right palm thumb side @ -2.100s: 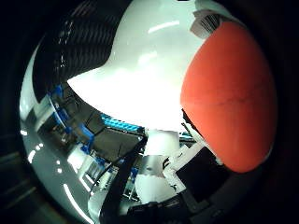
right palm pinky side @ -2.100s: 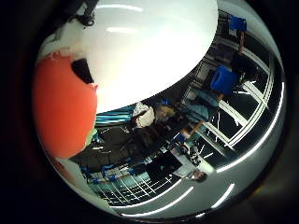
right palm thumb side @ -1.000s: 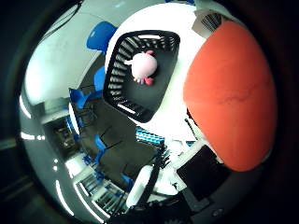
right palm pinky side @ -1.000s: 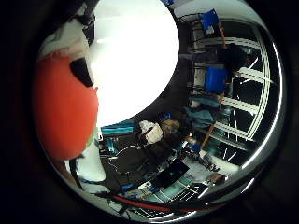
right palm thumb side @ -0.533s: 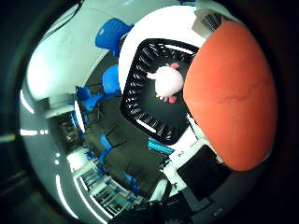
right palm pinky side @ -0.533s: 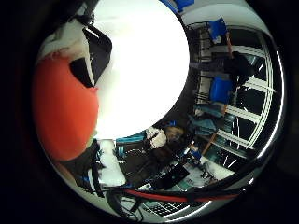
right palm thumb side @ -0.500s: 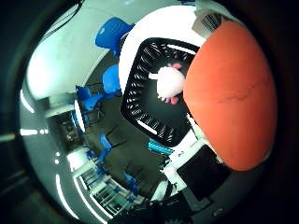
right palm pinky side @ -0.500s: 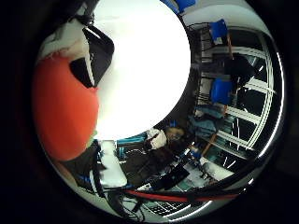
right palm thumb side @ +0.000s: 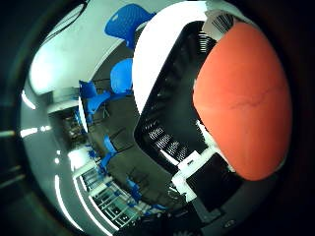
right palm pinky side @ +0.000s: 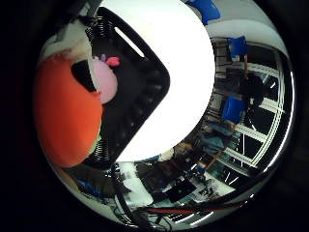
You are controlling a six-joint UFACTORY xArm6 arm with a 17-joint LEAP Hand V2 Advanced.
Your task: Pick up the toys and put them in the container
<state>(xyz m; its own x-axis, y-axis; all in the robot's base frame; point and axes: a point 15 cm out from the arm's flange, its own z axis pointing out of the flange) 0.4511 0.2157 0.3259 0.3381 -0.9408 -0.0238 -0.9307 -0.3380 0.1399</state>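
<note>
Now I am carrying the round orange soft toy [right palm thumb side: 243,101] over the black slatted plastic basket [right palm pinky side: 145,92], and the job in hand is the drop. To do it well I want the palm centred over the basket's open floor rather than its rim, low enough that the toy cannot bounce out, and only then let go. I would also aim for the bare part of the floor, so the load does not land on the small pink plush toy [right palm pinky side: 104,79] already lying inside.

The orange toy fills much of both palm views, so I judge it sits right against the palm. White and black parts of the hand [right palm thumb side: 206,177] show beside it, but I cannot tell from these views whether the fingers are curled round it or merely pressed to it. The basket stands on the round white bench [right palm pinky side: 186,43], and it appears beyond the orange toy, with the pink plush just beside that toy's edge in the little-finger view. Blue chairs [right palm thumb side: 123,73] stand well apart, beyond the bench.
</note>
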